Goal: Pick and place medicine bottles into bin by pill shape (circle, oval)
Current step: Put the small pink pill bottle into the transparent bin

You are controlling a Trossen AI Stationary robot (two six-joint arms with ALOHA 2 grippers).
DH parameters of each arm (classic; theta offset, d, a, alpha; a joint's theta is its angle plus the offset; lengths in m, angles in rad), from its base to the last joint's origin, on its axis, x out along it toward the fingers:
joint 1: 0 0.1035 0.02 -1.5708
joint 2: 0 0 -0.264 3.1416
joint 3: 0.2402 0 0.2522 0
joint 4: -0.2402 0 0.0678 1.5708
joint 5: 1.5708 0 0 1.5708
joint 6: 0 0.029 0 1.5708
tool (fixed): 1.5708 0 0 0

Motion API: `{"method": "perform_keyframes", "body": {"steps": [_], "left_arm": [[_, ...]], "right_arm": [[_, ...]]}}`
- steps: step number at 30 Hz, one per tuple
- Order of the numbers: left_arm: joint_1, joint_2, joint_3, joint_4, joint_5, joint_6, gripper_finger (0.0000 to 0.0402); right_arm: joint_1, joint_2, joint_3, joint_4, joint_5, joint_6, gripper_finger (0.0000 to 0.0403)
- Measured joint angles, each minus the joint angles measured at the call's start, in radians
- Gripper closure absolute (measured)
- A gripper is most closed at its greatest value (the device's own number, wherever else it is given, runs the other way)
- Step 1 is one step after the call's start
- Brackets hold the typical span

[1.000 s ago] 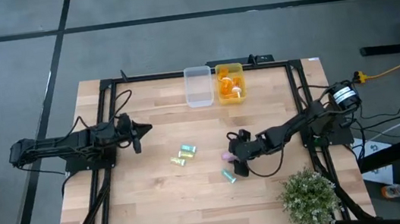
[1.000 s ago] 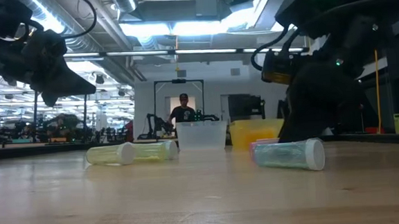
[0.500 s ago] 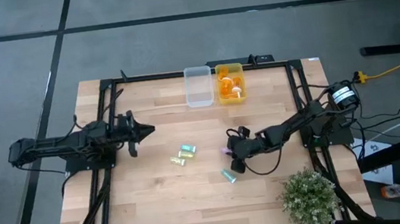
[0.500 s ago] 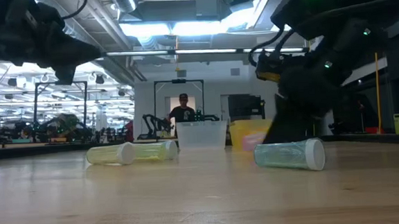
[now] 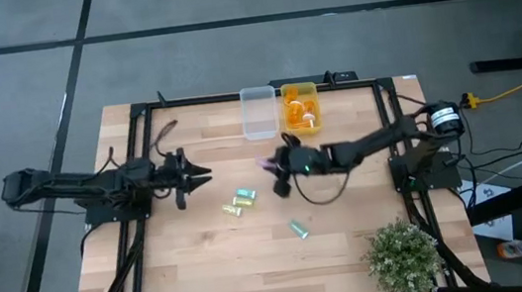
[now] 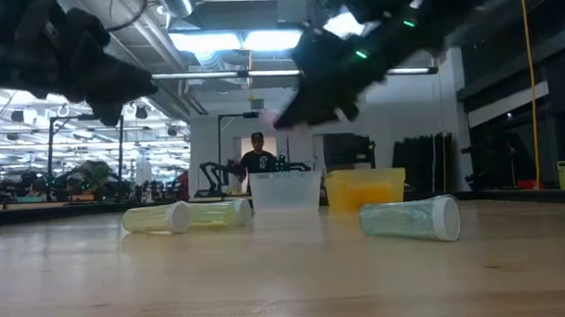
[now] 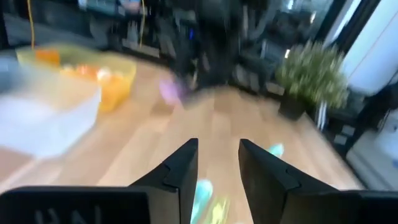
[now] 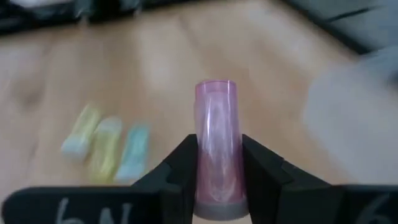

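From above: wooden table [image 5: 206, 262], right gripper [image 5: 273, 164] stretched toward the middle, clamped on a pink bottle [image 5: 266, 163], just near of the clear bin [image 5: 258, 112] and the orange bin [image 5: 300, 107] at the far edge; orange bottles inside the orange bin. Left gripper [image 5: 201, 175] over the left half of the table, empty, finger gap too small to judge here. Cluster of three bottles [image 5: 239, 202], two yellow-green and one teal, lying near the middle; lone teal bottle [image 5: 298, 229] nearer and to the right; potted plant [image 5: 405, 258] at the near right corner. At table height: yellow-green bottles [image 6: 186, 216] lying on their sides at left, teal bottle [image 6: 411, 218] on its side at right, both bins behind them, right gripper [image 6: 295, 113] raised above the clear bin with a blur of pink at its tip, a person [image 6: 259, 156] far back in the room. From the left wrist: fingers [image 7: 183, 165] narrowly parted, nothing between them, wood and blurred bottles beyond. From the right wrist: fingers [image 8: 180, 163] closed on the pink bottle [image 8: 216, 140], held upright between them, the three-bottle cluster [image 8: 106, 144] on the table beyond.
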Motion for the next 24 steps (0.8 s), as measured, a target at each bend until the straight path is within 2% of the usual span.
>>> {"method": "perform_keyframes", "body": {"steps": [6,11,19,24], "left_arm": [[-0.043,0.162,-0.001,0.043,-0.053,-0.006,0.0293],[-0.105,0.318,0.016,0.184,-0.057,-0.001,0.0293],[-0.154,0.546,0.150,0.175,-0.061,0.230,0.0294],[-0.154,0.617,0.179,0.175,-0.061,0.265,0.0294]], "right_arm": [[-0.127,-0.002,0.181,-0.188,0.113,-0.005,0.0300],[-0.203,-0.002,0.236,-0.277,0.117,0.012,0.0298],[-0.283,0.003,0.236,-0.285,0.001,0.102,0.0297],[-0.308,0.003,0.236,-0.280,-0.071,0.098,0.0286]]}}
